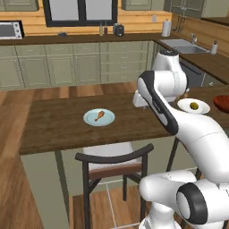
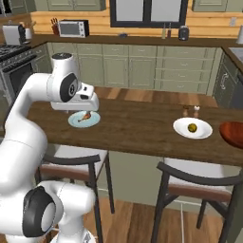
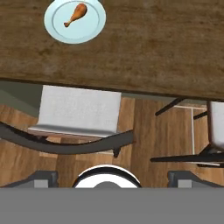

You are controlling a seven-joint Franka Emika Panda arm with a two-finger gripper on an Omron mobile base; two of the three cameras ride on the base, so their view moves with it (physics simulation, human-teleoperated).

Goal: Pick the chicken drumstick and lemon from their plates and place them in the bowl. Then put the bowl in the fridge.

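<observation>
Pretty clearly the very first step here: nothing has been picked up yet. The drumstick [image 3: 75,15] is seen lying on the blue plate [image 3: 92,31], ahead of the hand [image 3: 112,177] and off to one side in the hand view, with the counter [image 3: 144,52] edge and a chair [image 3: 78,116] in between. The hand is spread wide and empty, fingers [image 3: 43,177] far apart at the bottom of that view, and it's held well above and short of the plate, not over it.

Next move, as a guess: the hand would need to be carried forward over the counter, lined up across the thick end of the drumstick, then lowered. A small tapered thing like that could easily be nudged across the plate if the fingers are brought down off-centre.

What's given by the base views and not the hand view: the lemon [image 2: 192,127] on the white plate [image 2: 205,133], well apart from the drumstick, and the bowl [image 2: 233,134] just past it at the counter's end. Both are far from the hand, on its other side. The fridge can't be made out anywhere.
</observation>
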